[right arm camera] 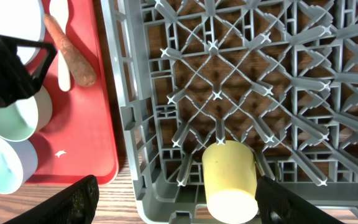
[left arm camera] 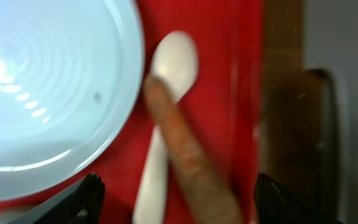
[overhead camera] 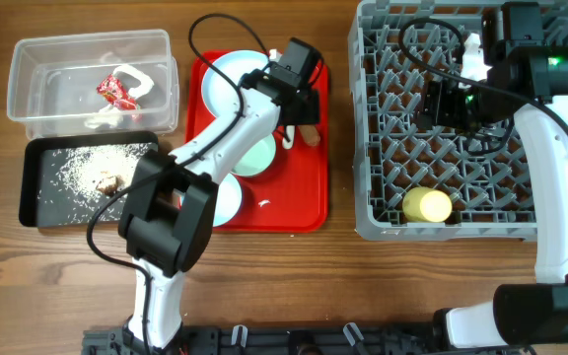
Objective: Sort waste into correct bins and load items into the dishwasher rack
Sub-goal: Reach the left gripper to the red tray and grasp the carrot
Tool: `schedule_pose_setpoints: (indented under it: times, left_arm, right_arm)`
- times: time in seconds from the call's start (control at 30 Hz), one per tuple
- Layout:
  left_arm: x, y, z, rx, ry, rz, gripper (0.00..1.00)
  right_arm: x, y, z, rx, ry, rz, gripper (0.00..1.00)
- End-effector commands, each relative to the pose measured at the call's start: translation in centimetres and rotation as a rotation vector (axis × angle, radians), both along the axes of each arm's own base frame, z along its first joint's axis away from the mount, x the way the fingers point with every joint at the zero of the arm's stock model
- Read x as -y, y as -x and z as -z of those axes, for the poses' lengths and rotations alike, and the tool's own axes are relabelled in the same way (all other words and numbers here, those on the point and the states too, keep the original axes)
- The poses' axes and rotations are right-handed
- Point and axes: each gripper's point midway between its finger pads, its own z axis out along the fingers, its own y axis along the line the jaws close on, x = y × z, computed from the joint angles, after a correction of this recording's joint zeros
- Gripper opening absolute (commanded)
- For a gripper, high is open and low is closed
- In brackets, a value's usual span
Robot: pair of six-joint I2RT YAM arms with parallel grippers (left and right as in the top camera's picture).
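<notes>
Lower the wide-spread left claw (left arm camera: 182,200) astride the orange-brown carrot-like stick (left arm camera: 188,158), pinching only that, sparing the white plastic spoon (left arm camera: 174,59) underneath.

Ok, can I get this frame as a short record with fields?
left gripper: open, above carrot stick and white spoon on red tray
right gripper: open, empty, over dishwasher rack
in rack: yellow cup on its side
clear tub: red-and-white wrapper, paper scraps
black tray: rice grains, brown scrap
</notes>
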Motion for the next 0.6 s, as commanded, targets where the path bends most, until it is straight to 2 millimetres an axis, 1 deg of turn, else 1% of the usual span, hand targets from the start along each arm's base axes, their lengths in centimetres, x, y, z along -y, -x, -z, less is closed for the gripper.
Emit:
schedule_pose_setpoints:
  times: [0.0, 0.13, 0.27, 0.53, 0.57]
  left_arm:
    - [2.2, -0.6, -1.6, 0.071, 0.045, 0.007, 0.77]
    - [2.6, -0.9, -1.3, 0.074, 0.062, -0.011, 0.77]
    - [2.7, -1.0, -0.3, 0.060, 0.061, -0.026, 0.77]
    - [2.5, -0.7, 2.8, -0.005, 0.065, -0.104, 0.76]
    - [2.5, -0.6, 2.9, -0.009, 0.068, -0.111, 0.76]
  right_arm:
    - [-0.4, -0.2, -0.3, 0.011, -0.010, -0.027, 0.82]
    - [-0.4, -0.2, -0.3, 0.013, -0.011, -0.027, 0.82]
    - [-0.4, -0.2, -0.3, 0.013, -0.010, -0.027, 0.82]
    - [-0.4, -0.2, -0.3, 0.010, -0.010, -0.027, 0.82]
    - [-0.4, -0.2, -0.3, 0.010, -0.010, -0.027, 0.82]
